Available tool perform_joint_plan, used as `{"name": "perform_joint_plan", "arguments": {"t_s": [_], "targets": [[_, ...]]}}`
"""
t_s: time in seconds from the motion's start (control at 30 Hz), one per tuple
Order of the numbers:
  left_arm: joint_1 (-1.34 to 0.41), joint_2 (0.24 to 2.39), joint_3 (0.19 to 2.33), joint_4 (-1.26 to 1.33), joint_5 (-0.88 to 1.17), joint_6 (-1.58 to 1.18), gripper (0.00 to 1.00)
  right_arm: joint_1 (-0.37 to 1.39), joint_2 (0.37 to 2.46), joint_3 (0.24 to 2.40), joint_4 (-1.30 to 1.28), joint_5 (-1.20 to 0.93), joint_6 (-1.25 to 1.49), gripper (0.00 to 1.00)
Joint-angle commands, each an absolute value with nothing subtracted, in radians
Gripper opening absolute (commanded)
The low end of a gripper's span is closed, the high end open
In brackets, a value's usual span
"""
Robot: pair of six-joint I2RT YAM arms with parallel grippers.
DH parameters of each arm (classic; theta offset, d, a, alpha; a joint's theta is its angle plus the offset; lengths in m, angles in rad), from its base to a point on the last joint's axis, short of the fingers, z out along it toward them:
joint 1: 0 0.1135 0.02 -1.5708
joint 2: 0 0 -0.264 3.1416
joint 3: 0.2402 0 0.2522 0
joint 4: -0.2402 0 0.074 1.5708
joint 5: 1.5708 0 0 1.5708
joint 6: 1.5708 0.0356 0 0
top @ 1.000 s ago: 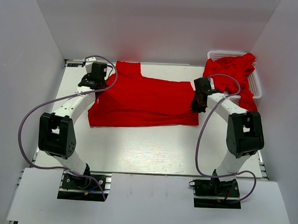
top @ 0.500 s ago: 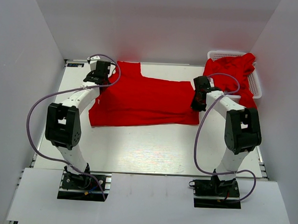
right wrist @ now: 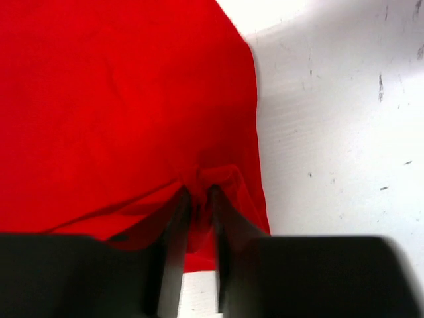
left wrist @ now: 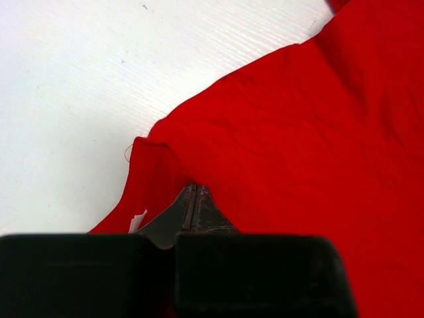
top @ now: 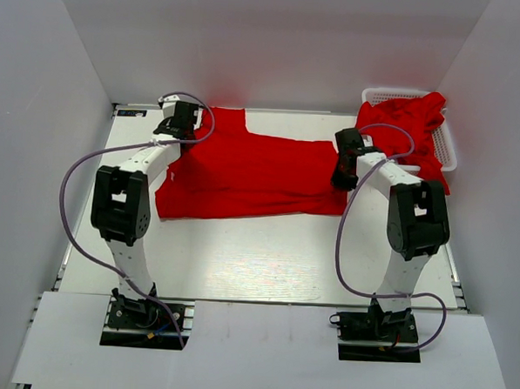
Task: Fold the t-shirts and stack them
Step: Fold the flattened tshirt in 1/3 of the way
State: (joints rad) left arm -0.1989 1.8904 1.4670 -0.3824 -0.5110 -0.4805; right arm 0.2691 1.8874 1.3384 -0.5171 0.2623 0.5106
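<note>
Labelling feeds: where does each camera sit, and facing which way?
Top external: above and behind the bases, looking down: white table, both arms, spread red cloth t-shirt, white plastic lattice basket.
Left wrist: on left arm, facing down; left gripper pinches t-shirt edge.
Right wrist: on right arm, facing down; right gripper straddles a pucker.
Shared: that t-shirt.

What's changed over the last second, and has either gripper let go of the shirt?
The left gripper moved toward the far edge, still shut on the spread t-shirt at its edge; that arm's elbow swung inward. The right gripper crept slightly farther too; cloth puckers between its narrowly parted jaws, so release is unclear. The shirt's outline, the basket and its red heap stayed put.
</note>
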Motion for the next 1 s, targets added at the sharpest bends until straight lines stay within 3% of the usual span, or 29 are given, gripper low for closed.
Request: {"name": "perform_joint_plan", "arguments": {"t_s": [0.0,0.03,0.07,0.1,0.13,0.2,0.23,0.37,0.57,0.97], "targets": [[-0.184,1.917,1.525,-0.437,-0.541,-0.521,0.0,0.261,1.907,1.387,-0.52,0.302,0.505,0.28],[-0.184,1.928,1.552,-0.454,-0.557,-0.544,0.0,0.261,1.911,1.39,-0.523,0.305,0.508,0.4],[-0.184,1.94,1.569,-0.478,-0.546,-0.545,0.15,0.258,1.913,1.403,-0.523,0.308,0.505,0.46],[-0.173,1.966,1.615,-0.497,-0.546,-0.545,0.44,0.259,1.913,1.408,-0.523,0.31,0.503,0.53],[-0.173,1.98,1.64,-0.515,-0.534,-0.545,0.6,0.262,1.914,1.413,-0.523,0.314,0.502,0.65],[-0.173,2.002,1.716,-0.57,-0.534,-0.545,0.88,0.262,1.907,1.448,-0.541,0.325,0.486,0.78],[-0.173,2.014,1.738,-0.584,-0.525,-0.545,0.97,0.262,1.901,1.465,-0.545,0.33,0.48,0.87],[-0.173,1.985,1.796,-0.629,-0.497,-0.545,1.0,0.265,1.841,1.456,-0.535,0.33,0.459,0.9],[-0.173,1.83,1.68,-0.672,-0.43,-0.545,1.0,0.265,1.698,1.297,-0.508,0.241,0.436,0.9],[-0.173,1.373,1.031,-0.821,-0.39,-0.741,1.0,0.258,1.497,0.985,-0.41,0.209,0.468,0.9]]}}
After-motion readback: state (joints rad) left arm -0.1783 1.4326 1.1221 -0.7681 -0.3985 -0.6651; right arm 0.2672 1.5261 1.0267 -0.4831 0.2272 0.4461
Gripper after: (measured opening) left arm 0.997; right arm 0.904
